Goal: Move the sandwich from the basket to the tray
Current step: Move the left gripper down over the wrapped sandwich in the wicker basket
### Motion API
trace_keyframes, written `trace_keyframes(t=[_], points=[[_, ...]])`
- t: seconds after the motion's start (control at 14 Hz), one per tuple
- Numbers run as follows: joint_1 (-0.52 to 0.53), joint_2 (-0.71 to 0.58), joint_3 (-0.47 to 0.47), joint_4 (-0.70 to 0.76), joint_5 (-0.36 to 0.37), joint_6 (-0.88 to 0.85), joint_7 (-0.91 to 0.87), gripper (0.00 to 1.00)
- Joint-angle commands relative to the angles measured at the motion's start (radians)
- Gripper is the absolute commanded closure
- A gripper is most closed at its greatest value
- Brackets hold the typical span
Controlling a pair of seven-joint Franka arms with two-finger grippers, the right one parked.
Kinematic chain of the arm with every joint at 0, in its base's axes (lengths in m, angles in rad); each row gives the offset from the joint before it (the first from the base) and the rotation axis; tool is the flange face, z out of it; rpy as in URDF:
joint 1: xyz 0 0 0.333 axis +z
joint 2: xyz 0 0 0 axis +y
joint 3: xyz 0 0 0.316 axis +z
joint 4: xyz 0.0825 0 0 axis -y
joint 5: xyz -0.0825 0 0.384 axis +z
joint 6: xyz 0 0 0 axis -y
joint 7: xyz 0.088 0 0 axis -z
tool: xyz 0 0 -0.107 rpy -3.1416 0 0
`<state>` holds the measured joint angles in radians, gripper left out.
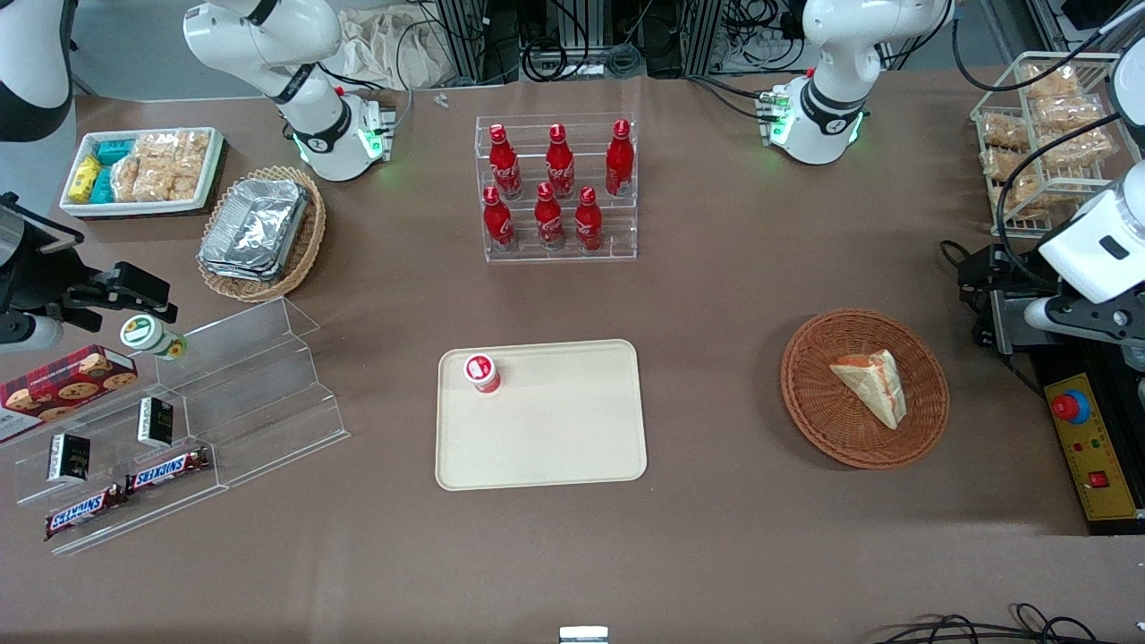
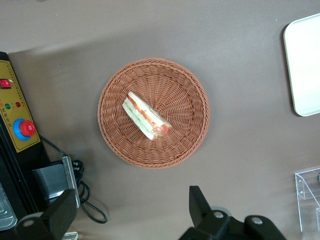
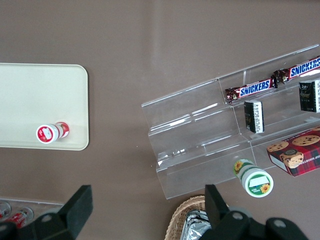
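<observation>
In the front view, the small triangular sandwich of pale bread with red-orange and green filling (image 1: 872, 386) is lying on its side in the round reddish-brown woven wicker basket (image 1: 805, 420), toward the working arm's end of the table. The left arm's black two-finger gripper (image 1: 993, 295) is hanging above the table just beside the basket and is not touching anything. The flat cream-beige rectangular plastic tray (image 1: 555, 438) is sitting well apart from the basket, near the table's middle, and a small red-capped bottle (image 1: 481, 371) is standing upright in one corner of it. A sloppy release near that corner is likely to tip the bottle over. In the left wrist view, the sandwich (image 2: 147, 119) is resting slantwise near the middle of the basket (image 2: 185, 145), and the two dark fingers (image 2: 200, 205) are spread wide with nothing between them. If the jaws are not turned to match the wedge's long sides, they are risking a pinch on a corner, which could make the soft layers slide apart. A descent that goes too deep could be snagging the weave and dragging the light basket along. The tray's edge (image 2: 305, 65) is showing off to one side. In the right wrist view, the tray (image 3: 30, 90) is offering plenty of bare surface away from the bottle (image 3: 50, 132), so aiming there is looking safest.
</observation>
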<state>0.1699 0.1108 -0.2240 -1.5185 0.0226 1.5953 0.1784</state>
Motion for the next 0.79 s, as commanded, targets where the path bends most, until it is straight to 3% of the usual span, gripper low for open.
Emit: trace_keyframes(t=[0.0,0.5,0.71], points=[[0.003,0.01,-0.001,0.02,-0.013,-0.012,-0.017,0.0],[0.003,0.043,-0.001,-0.043,-0.004,0.012,-0.198,0.0],[0.003,0.036,0.002,-0.15,-0.001,0.132,-0.261,0.0]])
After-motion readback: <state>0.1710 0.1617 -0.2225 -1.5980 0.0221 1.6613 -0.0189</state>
